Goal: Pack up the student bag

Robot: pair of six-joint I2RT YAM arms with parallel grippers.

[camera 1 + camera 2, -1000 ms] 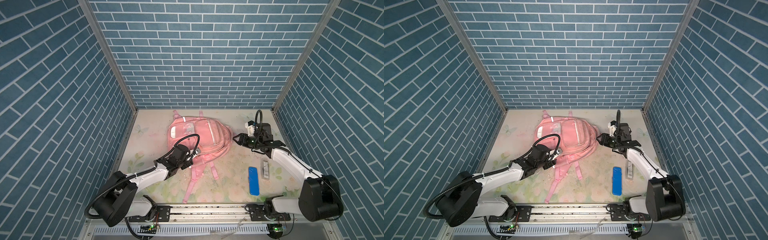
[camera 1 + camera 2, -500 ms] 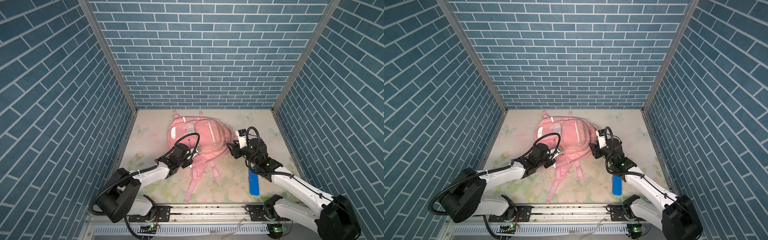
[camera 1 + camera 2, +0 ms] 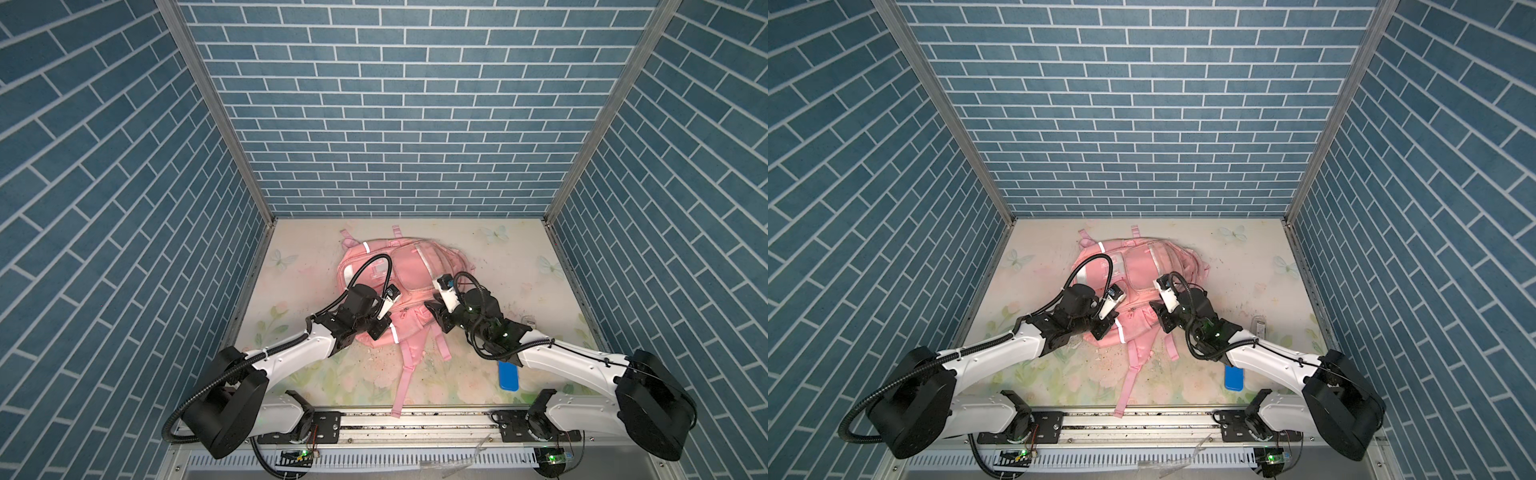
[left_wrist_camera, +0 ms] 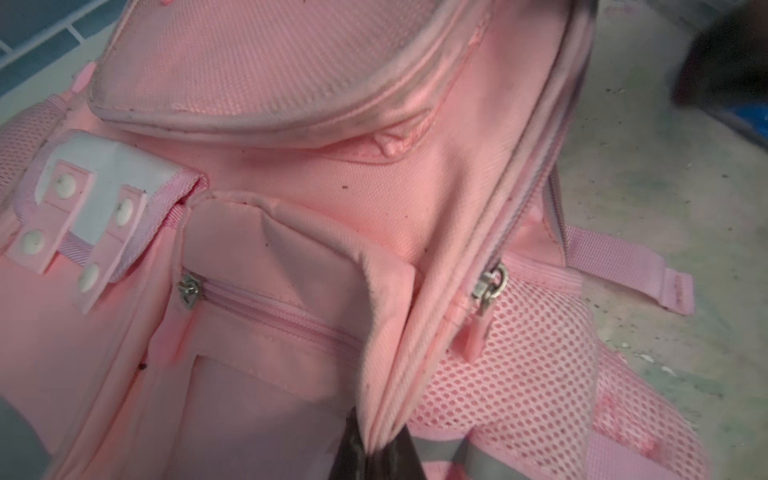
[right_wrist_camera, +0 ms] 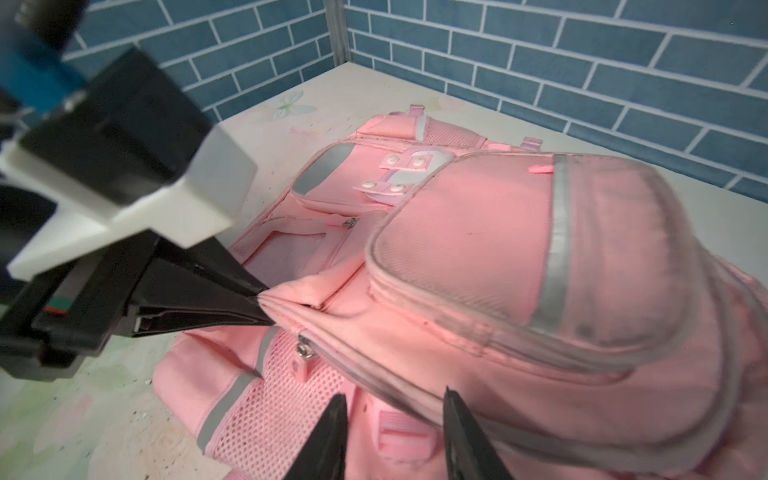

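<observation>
**Pink bag (image 3: 411,276) flat on the counter (image 3: 519,257), both arms at its near end.**

Bag lies front-up in both top views, closer to the back wall than to the front rail, with its straps (image 3: 404,374) trailing toward the rail. My left fingers (image 5: 254,306) are clenched on a fold of pink fabric at the bag's near corner, beside the small zip pocket and above the mesh side pocket (image 4: 519,374). A metal zip pull (image 4: 490,286) hangs just beside that fold. My right fingers (image 3: 432,311) are spread apart and grasp nothing, with the main zip seam between the tips; I cannot tell whether they touch it. A blue flat case (image 3: 508,374) lies right of the straps, partly under my right arm.
</observation>
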